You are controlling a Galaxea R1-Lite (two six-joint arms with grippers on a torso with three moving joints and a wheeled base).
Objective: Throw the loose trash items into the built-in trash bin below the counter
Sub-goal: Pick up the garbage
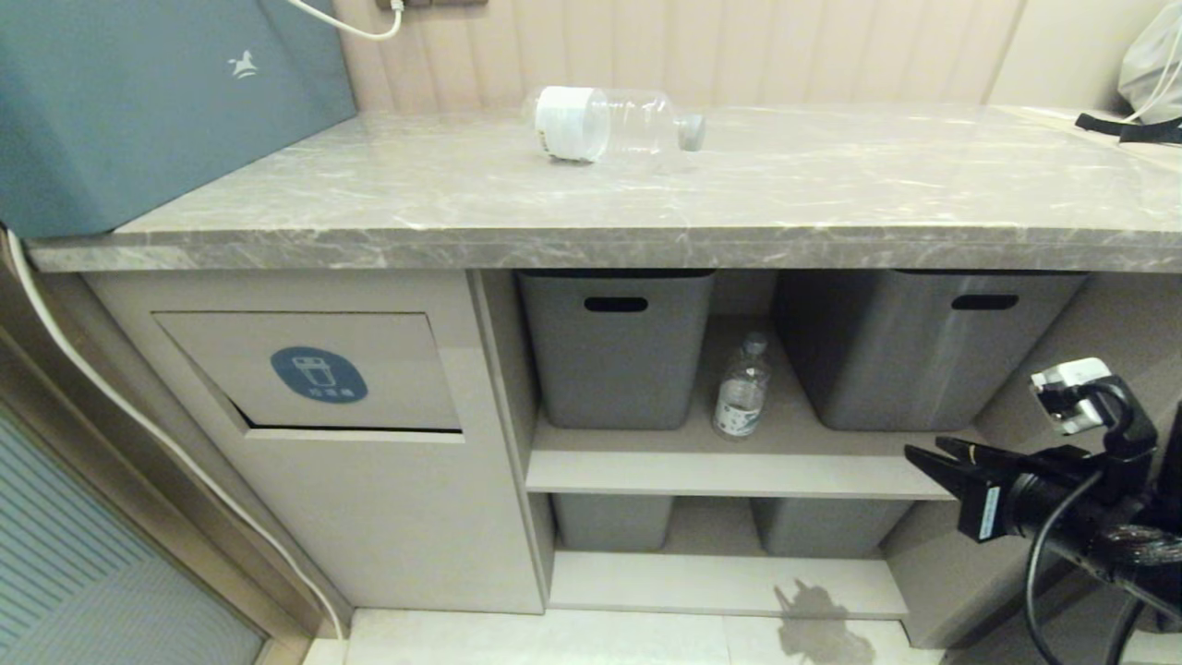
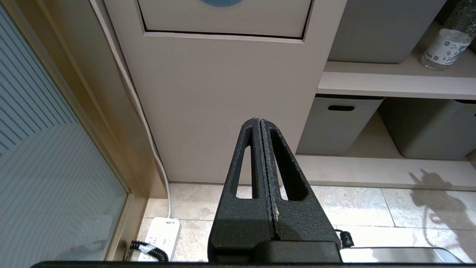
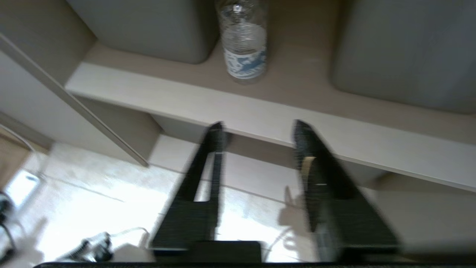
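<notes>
- Right wrist view: my right gripper (image 3: 256, 130) is spread, empty, low before the shelf bottle (image 3: 243, 41), which stands between two tubs (image 1: 617, 346).
- Risk: a finger knocks it over.
- Second bottle (image 1: 614, 125) lies on the counter (image 1: 831, 212); it may roll.
- Left gripper (image 2: 260, 123) is closed, idle below the bin flap (image 1: 309, 374).

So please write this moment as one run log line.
right claw open, facing shelf bottle | left claw shut, low | counter bottle lying | bin flap untouched

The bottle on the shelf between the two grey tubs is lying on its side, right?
No. The shelf bottle stands upright, cap up, between the two grey tubs, as the head view shows. The one lying on its side is the bottle on the counter.
</notes>
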